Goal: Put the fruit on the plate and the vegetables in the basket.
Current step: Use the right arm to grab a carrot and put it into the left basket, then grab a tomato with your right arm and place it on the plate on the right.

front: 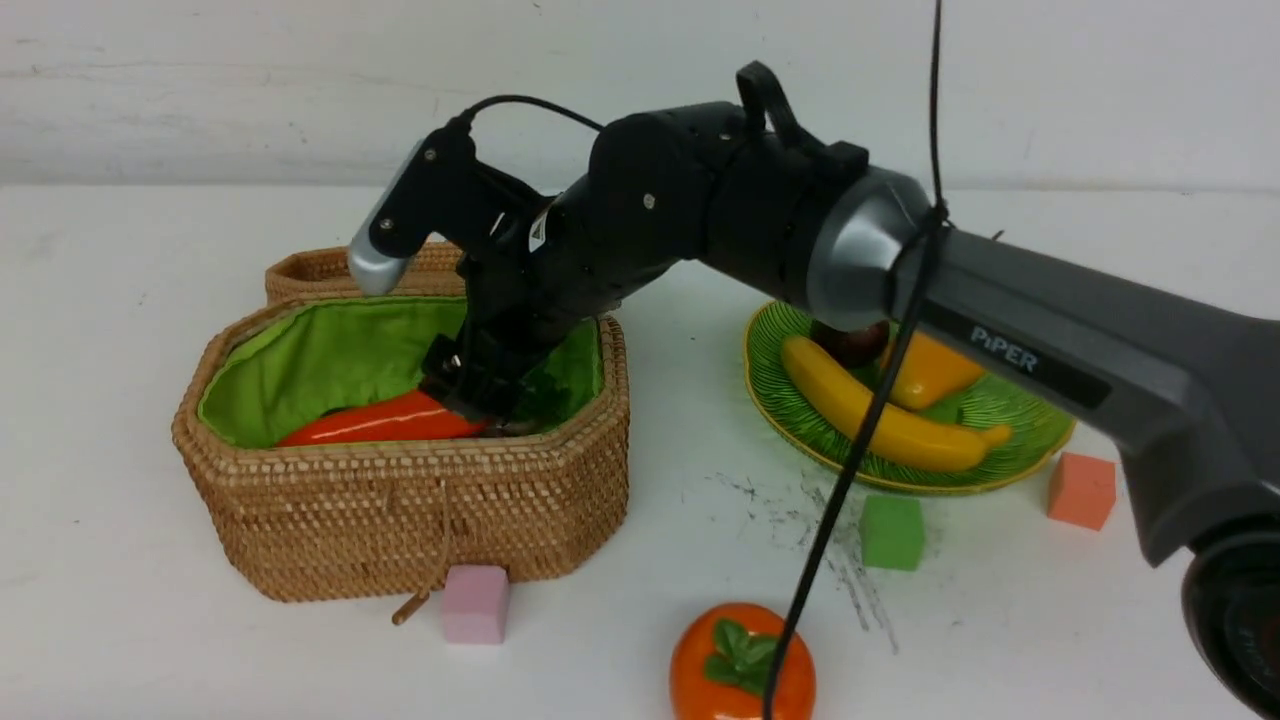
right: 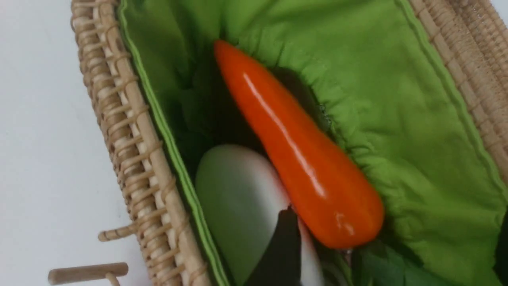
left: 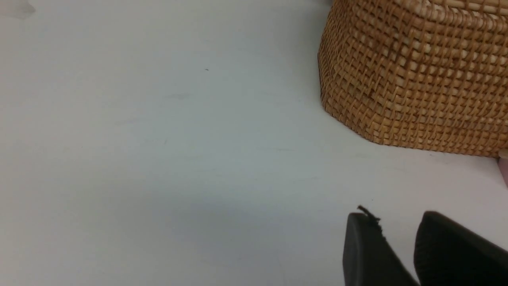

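The basket stands at the left; its wall shows in the left wrist view. The carrot lies inside on the green lining, next to the white radish. My right gripper reaches into the basket; its jaws are wide apart around the carrot's thick end and leaves. The plate holds the banana, mango and mangosteen. The persimmon sits on the table at the front. My left gripper is empty over bare table, with a narrow gap between the fingers. The eggplant is hidden.
The basket's lid lies open behind it. A pink cube sits against the basket's front, a green cube and an orange cube by the plate. A black cable hangs across the persimmon.
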You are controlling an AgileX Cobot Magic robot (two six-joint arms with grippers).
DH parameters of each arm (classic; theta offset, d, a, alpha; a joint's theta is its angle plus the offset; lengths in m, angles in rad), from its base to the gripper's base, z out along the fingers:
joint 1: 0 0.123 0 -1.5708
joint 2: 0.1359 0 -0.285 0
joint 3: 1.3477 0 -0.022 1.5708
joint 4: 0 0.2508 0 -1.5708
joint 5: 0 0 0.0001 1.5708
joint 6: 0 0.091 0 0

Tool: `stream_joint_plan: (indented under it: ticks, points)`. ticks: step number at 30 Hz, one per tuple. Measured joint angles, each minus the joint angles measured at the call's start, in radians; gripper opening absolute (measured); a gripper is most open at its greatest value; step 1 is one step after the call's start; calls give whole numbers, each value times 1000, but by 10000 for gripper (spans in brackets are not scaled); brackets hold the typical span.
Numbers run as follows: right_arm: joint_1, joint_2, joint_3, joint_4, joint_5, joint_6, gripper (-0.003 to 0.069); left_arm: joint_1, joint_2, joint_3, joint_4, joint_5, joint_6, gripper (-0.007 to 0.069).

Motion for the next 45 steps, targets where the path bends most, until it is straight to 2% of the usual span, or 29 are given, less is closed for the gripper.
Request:
stream_joint_plan:
  ticks: [4, 7, 10, 16, 17, 22, 29, 30, 38, 45]
  points:
    - [-13, -68, 0, 2, 64, 59, 643, 0, 0, 0, 0, 0, 0, 195]
    - [-71, -175, 12, 27, 187, 155, 601, 0, 0, 0, 0, 0, 0, 197]
    - [-131, -258, 70, 31, 260, 199, 562, 0, 0, 0, 0, 0, 0, 201]
    - [-288, -513, 434, 31, 299, 232, 478, 0, 0, 0, 0, 0, 0, 207]
    - [-288, -520, 446, 31, 298, 234, 478, 0, 0, 0, 0, 0, 0, 208]
    - [-379, -650, 759, 73, 327, 359, 441, 0, 0, 0, 0, 0, 0, 216]
    - [-385, -686, 962, 120, 314, 379, 436, 0, 0, 0, 0, 0, 0, 218]
    - [-385, -687, 993, 156, 286, 380, 436, 0, 0, 0, 0, 0, 0, 220]
    - [-385, -687, 1053, 330, 178, 348, 435, 0, 0, 0, 0, 0, 0, 221]
    - [-385, -687, 1056, 350, 161, 341, 435, 0, 0, 0, 0, 0, 0, 221]
